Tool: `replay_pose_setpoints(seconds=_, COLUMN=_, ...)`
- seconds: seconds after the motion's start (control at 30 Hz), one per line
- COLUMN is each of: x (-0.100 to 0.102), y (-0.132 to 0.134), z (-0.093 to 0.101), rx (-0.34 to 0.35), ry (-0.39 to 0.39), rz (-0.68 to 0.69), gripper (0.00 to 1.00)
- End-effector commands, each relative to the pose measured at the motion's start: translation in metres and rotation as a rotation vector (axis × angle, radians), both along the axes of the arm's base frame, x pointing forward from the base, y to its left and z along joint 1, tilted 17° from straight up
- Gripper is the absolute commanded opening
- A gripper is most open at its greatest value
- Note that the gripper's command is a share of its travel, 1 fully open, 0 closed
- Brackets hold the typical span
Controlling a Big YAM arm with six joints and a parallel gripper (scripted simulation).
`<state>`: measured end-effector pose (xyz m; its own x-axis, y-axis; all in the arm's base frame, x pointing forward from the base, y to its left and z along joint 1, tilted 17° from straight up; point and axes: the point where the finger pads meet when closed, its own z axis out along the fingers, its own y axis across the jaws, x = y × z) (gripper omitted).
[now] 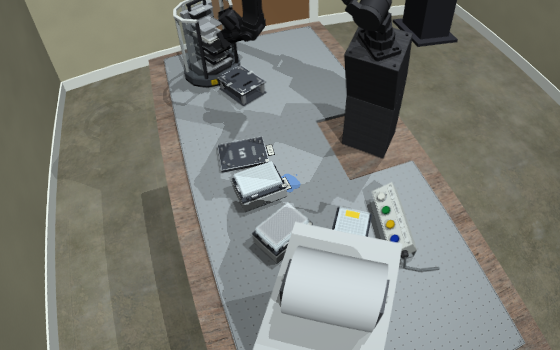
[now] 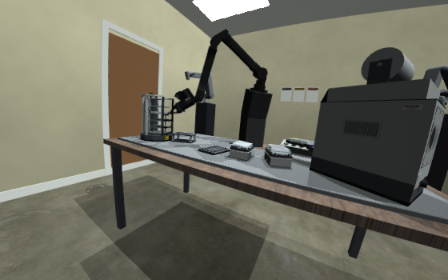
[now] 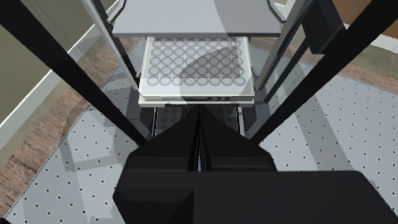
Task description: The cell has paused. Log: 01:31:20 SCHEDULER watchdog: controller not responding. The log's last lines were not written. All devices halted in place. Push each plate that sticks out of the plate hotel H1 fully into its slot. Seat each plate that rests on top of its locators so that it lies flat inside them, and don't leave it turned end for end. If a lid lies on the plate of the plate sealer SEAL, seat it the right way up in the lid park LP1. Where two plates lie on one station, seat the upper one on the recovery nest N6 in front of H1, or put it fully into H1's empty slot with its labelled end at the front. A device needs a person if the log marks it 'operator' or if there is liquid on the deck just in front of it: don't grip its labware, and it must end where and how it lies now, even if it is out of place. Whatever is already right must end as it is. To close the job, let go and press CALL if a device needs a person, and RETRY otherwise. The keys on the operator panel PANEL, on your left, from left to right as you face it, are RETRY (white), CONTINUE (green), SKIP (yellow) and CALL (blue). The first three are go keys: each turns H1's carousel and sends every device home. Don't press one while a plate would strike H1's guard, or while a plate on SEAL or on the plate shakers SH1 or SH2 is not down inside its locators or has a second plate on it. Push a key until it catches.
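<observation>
The plate hotel H1 [image 1: 195,47] [image 2: 156,118] stands at the far end of the deck. My gripper [image 3: 199,112] [image 1: 222,26] [image 2: 174,109] is shut and empty, and its fingertips are at the front edge of a white well plate [image 3: 196,70] in one of H1's slots. A grey shelf [image 3: 195,17] lies above that plate. The black recovery nest N6 [image 1: 242,83] [image 2: 184,137] in front of H1 bears no plate. A plate with a yellow label [image 1: 352,221] lies on the sealer SEAL [image 1: 336,287] [image 2: 375,132]. The operator panel PANEL [image 1: 392,218] shows its white, green, yellow and blue keys.
The black lid park LP1 [image 1: 242,153] lies mid-deck. A shaker with a white plate [image 1: 258,181] has a blue puddle [image 1: 293,181] beside it. Another shaker holds a plate [image 1: 281,228] turned askew. The arm's black pedestal [image 1: 375,90] stands to the right.
</observation>
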<state>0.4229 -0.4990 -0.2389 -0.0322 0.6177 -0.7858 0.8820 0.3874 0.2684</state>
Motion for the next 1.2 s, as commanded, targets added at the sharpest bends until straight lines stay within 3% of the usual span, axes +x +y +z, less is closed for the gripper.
replay_pose_setpoints(seconds=0.0, x=0.01, y=0.007, z=0.012, rx=-0.015, ry=-0.026, rz=0.008, gripper=0.0)
replay_pose_setpoints(seconds=0.1, x=0.011, y=0.008, z=0.021, rx=-0.025, ry=-0.035, rz=0.007, gripper=0.0)
replay_pose_setpoints(seconds=0.23, x=0.004, y=0.018, z=0.011, rx=-0.014, ry=-0.024, rz=0.007, gripper=0.0)
replay_pose_setpoints(seconds=0.37, x=0.005, y=0.02, z=0.021, rx=-0.025, ry=-0.035, rz=0.007, gripper=0.0)
replay_pose_setpoints(seconds=0.57, x=-0.003, y=0.031, z=0.01, rx=-0.01, ry=-0.022, rz=0.008, gripper=0.0)
replay_pose_setpoints(seconds=0.67, x=-0.001, y=0.031, z=0.021, rx=-0.023, ry=-0.033, rz=0.007, gripper=0.0)
replay_pose_setpoints(seconds=1.17, x=-0.013, y=0.053, z=0.017, rx=-0.015, ry=-0.027, rz=0.007, gripper=0.0)
